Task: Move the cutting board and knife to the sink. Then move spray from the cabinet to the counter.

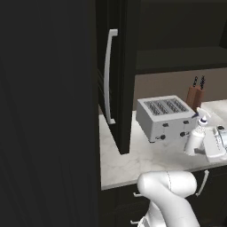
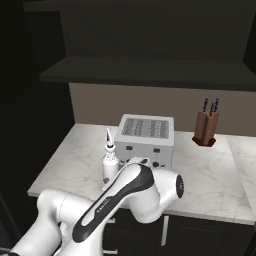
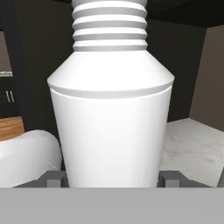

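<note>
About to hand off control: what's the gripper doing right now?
Gripper: closed on the spray, a finger on either side of its white body, bottle upright over the counter in front of the toaster.

One spray (image 1: 195,138), one toaster (image 1: 165,117), seemingly three block knives (image 1: 198,82).
</note>
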